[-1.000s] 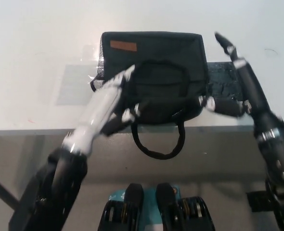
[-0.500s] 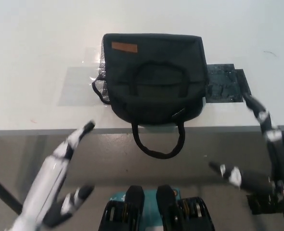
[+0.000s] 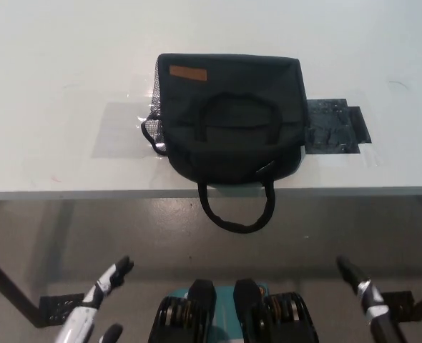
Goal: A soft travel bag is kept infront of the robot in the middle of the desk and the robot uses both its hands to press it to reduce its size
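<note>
On the white desk [image 3: 54, 93], which fills the upper half of the view with a smooth, matte top and a straight near edge, lies one soft travel bag [image 3: 229, 118]. It sits near the middle of the desk, close to that edge, flat on its side. The bag is dark fabric, roughly rectangular with rounded lower corners, and a mesh pocket [image 3: 154, 128] shows on its left end. It has two looped handles: one lies flat across the bag's face [image 3: 236, 103], the other [image 3: 236, 218] hangs over the desk edge. One small orange-brown label [image 3: 188, 73] is sewn near its upper left corner. One dark, glossy rectangular patch [image 3: 332, 128] lies on the desk just beside the bag's right end, and one clear, shiny sheet [image 3: 121, 128] lies under and to the left of the bag.

Both hands are above desk height, in front of the near edge and well apart from the bag. The white left hand [image 3: 96, 307] shows at the lower left with fingers spread, holding nothing. Only a fingertip part of the black right hand [image 3: 361, 293] shows at the lower right, so I cannot tell how its fingers are set.
</note>
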Robot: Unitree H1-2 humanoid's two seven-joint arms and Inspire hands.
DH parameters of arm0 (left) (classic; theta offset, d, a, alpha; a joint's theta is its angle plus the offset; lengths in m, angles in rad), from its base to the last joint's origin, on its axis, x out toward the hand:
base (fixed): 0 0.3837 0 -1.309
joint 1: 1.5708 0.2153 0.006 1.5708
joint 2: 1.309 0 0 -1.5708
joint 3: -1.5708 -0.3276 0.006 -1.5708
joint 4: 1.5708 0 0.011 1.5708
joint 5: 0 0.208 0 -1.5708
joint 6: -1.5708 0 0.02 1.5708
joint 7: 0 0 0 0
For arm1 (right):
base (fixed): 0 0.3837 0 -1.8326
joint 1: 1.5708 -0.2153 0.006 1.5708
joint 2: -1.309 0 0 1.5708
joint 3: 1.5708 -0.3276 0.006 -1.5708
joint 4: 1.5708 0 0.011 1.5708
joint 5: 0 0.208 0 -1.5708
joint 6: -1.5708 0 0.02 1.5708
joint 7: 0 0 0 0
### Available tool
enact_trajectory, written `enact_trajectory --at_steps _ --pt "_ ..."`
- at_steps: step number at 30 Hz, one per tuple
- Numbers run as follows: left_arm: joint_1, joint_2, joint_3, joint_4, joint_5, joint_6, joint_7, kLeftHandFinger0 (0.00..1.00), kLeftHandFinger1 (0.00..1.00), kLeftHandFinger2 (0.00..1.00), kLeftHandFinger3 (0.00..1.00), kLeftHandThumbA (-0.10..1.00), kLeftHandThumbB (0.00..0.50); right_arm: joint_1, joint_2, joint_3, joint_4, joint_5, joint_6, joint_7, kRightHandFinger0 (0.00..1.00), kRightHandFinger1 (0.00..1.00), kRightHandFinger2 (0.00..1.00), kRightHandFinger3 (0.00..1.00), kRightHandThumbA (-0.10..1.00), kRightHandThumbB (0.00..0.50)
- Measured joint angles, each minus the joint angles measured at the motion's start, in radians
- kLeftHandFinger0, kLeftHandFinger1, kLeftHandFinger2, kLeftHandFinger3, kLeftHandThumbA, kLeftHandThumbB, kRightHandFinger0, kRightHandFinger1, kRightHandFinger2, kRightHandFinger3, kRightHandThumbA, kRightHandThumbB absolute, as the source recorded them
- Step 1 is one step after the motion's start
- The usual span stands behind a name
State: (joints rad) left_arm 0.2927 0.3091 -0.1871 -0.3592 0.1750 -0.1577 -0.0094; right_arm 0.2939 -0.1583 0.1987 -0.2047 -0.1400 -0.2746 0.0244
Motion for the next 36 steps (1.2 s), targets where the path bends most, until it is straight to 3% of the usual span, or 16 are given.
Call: enact_trajectory --at_steps 1,7,17,22,24,36 --pt "-0.001 0.0 -0.001 0.022 -0.004 0.0 -0.004 1.0 1.0 1.0 1.0 1.0 0.256 -0.004 0.0 0.0 0.033 0.001 -0.011 0.0 1.0 1.0 1.0 1.0 1.0 0.267" --pt "-0.013 -0.009 -0.002 0.135 -0.059 0.008 -0.045 1.0 1.0 1.0 1.0 1.0 0.26 -0.058 0.011 -0.001 0.231 0.016 -0.086 0.0 1.0 1.0 1.0 1.0 1.0 0.282" --pt "-0.035 -0.034 0.024 0.189 -0.11 0.023 -0.083 1.0 1.0 1.0 1.0 1.0 0.211 -0.099 0.022 -0.003 0.283 0.034 -0.119 0.0 1.0 1.0 1.0 1.0 1.0 0.266" --pt "-0.039 -0.036 0.032 0.189 -0.116 0.034 -0.093 1.0 1.0 1.0 1.0 1.0 0.251 -0.102 0.023 -0.003 0.284 0.035 -0.128 0.0 1.0 1.0 1.0 1.0 1.0 0.305" --pt "-0.04 -0.039 0.033 0.189 -0.116 0.036 -0.094 1.0 1.0 1.0 1.0 1.0 0.253 -0.103 0.024 -0.004 0.284 0.034 -0.132 0.0 1.0 1.0 1.0 1.0 1.0 0.277" --pt "-0.051 -0.052 0.04 0.186 -0.116 0.055 -0.104 1.0 1.0 1.0 1.0 1.0 0.287 -0.113 0.024 -0.004 0.284 0.025 -0.141 0.001 1.0 1.0 1.0 1.0 1.0 0.273"
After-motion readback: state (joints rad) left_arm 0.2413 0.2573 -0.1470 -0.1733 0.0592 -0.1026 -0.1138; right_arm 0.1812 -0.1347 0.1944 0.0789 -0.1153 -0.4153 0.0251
